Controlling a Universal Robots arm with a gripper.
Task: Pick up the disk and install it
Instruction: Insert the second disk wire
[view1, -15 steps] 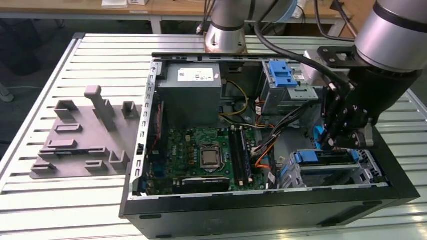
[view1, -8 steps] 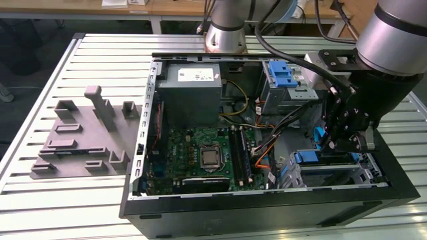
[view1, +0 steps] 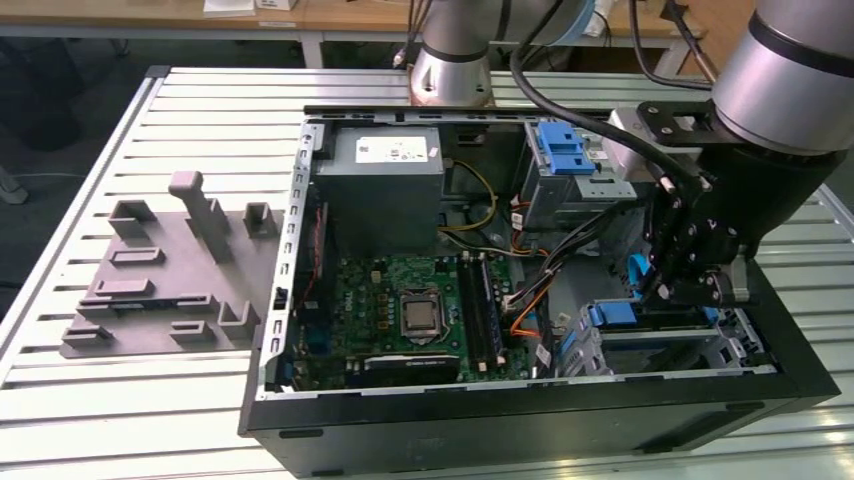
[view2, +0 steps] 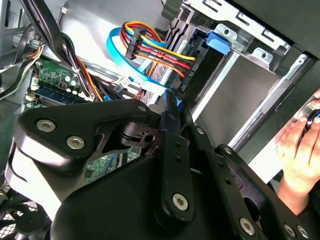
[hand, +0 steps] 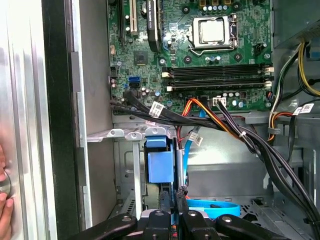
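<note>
The disk (hand: 160, 167) stands on edge in the drive bay at the front corner of the open computer case (view1: 287, 300), with its blue carrier frame and a strip of silver metal showing. In the exterior view the blue frame of the disk (view1: 617, 315) lies low on the exterior view's right. My gripper (hand: 172, 210) reaches down into that bay, its two black fingers (hand: 162, 202) drawn close on the end of the light-blue cable beside the disk. In the second wrist view the gripper (view2: 172, 102) tapers to a point beside the bay wall. The arm's black gripper (view1: 687, 295) hangs over the bay.
A green motherboard (view1: 414, 310) fills the case floor. The grey power-supply box (view1: 387, 185) sits at the back and a blue latch with a metal cage (view1: 567, 160) beside it. Cable bundles (hand: 235, 130) cross next to the bay. A grey fixture (view1: 160, 270) lies outside. A person's hand (view2: 300, 150) rests near the case.
</note>
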